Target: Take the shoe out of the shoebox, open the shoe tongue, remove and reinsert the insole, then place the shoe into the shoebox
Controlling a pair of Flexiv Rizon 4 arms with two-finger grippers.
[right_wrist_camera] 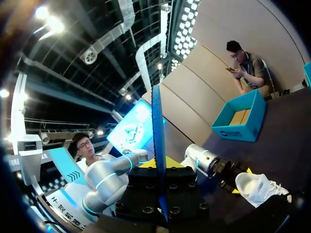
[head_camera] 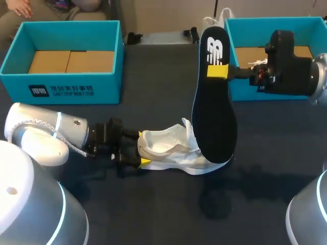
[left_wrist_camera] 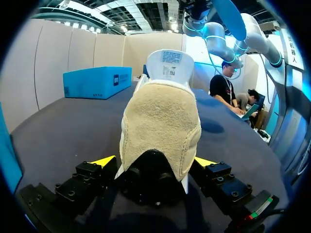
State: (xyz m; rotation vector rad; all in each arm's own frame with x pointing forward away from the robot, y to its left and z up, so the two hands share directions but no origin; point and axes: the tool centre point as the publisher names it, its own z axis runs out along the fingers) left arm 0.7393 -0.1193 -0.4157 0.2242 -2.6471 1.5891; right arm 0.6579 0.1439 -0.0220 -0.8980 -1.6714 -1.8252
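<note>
Dark cloth-covered table (head_camera: 153,214) across all views, with two open boxes at its far side: left teal cardboard shoebox (head_camera: 61,61) and right teal cardboard shoebox (head_camera: 286,30), both showing brown card floors.

White low-top sneaker (head_camera: 171,150) stands on its sole near the table's middle, outside both boxes, with its heel toward my left arm and its toe pointing to my right. In the left wrist view the sneaker (left_wrist_camera: 160,131) fills the space ahead of the fingers. Its beige suede heel faces the camera and its tongue (left_wrist_camera: 170,63) stands up with the label showing.

Left gripper (head_camera: 142,149) is clamped on the sneaker's heel, with one yellow tip pressed to each side of it (left_wrist_camera: 154,162).

Right gripper (head_camera: 218,71) grasps a black foam insole (head_camera: 214,117) near its upper end. The insole stands almost upright above the table, white logo up top. Its lower end comes down over the sneaker's toe — I cannot tell whether it touches.

In the right wrist view the insole (right_wrist_camera: 158,145) shows edge-on as a thin blade pinched between the fingers (right_wrist_camera: 159,162). Beyond it are the left arm (right_wrist_camera: 204,160), the sneaker (right_wrist_camera: 260,189) and the left box (right_wrist_camera: 240,121). The right box (left_wrist_camera: 97,81) shows ahead of the sneaker in the left wrist view.
</note>
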